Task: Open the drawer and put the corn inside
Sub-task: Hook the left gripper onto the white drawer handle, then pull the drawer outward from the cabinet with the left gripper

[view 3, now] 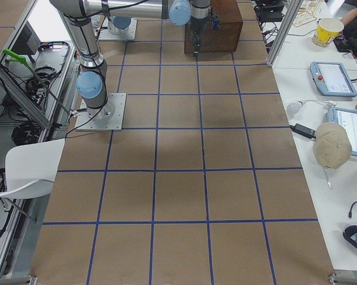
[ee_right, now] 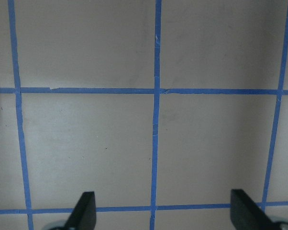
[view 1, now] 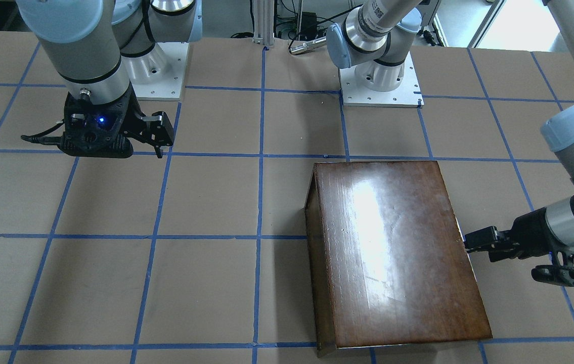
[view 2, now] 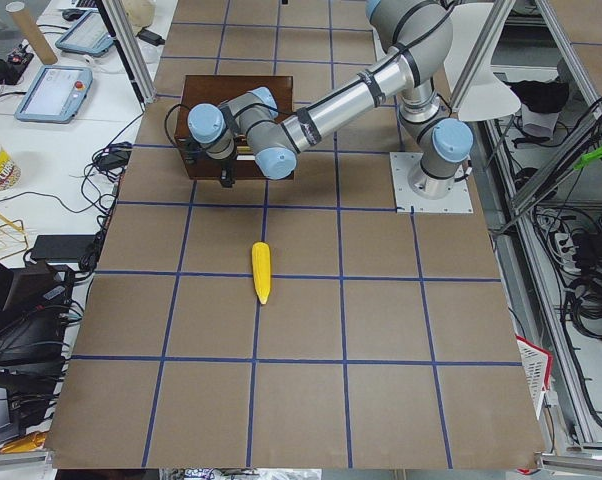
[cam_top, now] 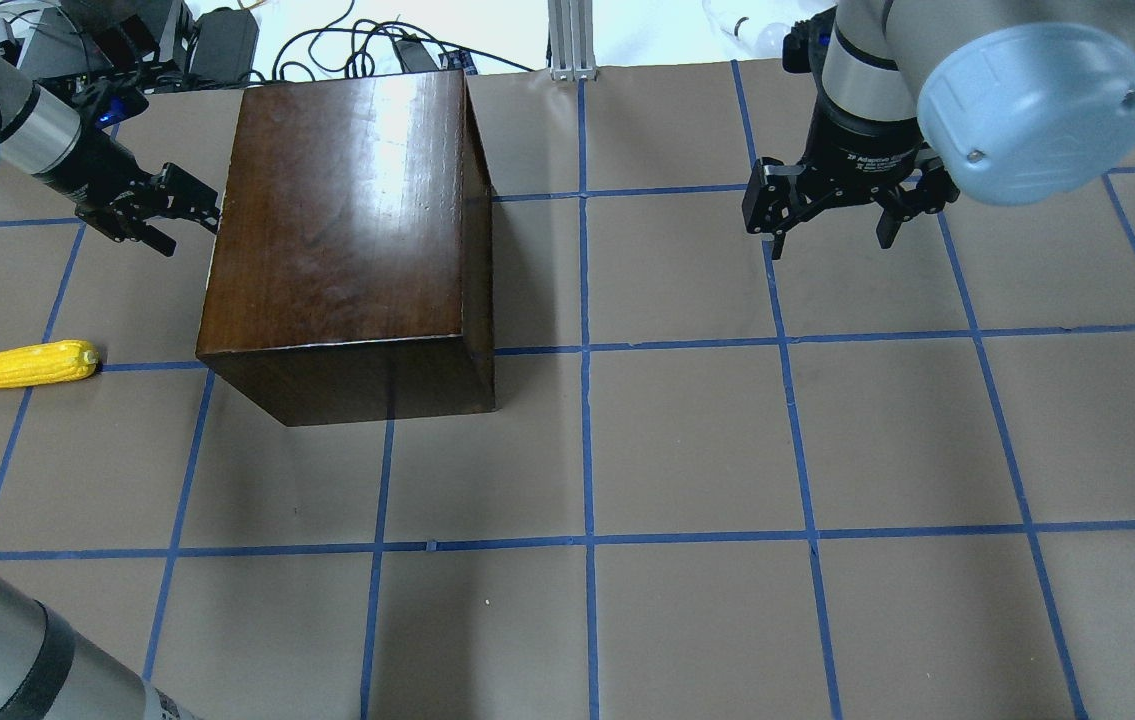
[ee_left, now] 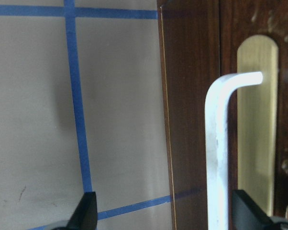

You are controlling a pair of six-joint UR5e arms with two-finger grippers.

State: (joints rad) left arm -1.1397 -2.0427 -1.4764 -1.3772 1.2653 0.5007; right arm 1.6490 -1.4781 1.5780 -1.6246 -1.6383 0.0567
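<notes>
**A:** What shows from across the table?

**B:** A glossy dark brown wooden box (view 1: 393, 242) stands on a brown paper-covered table (view 1: 190, 202) gridded with blue tape. The left gripper (view 1: 476, 242) points mostly down, its tips at the box's side. The right gripper (view 1: 158, 137) hangs well apart over bare paper. I cannot tell its spread from here.

**A:** And overhead?

**B:** The small yellow bumpy corn cob (cam_top: 22, 365) lies on the table to the robot's left of the box, near it but apart. Its tapered end points away from the box. Both grippers stand spread, and the right one's fingers (cam_top: 767, 212) point down, wide.

**A:** The side cameras?

**B:** From the left end, the corn lies alone on the tape grid, and the near arm's gripper is at the box beyond it. From the right end, the fingers are too small to judge.

**A:** Left wrist?

**B:** The drawer's dark, scuffed front panel (ee_left: 192, 120) sits shut in the box. It carries a pale bent metal handle (ee_left: 216, 143) over a brass plate (ee_left: 257, 120). The fingers are wide, with the handle between them, ungripped and just beside one pad.

**A:** Right wrist?

**B:** Taped paper below, with the fingers wide and holding nothing.
</notes>
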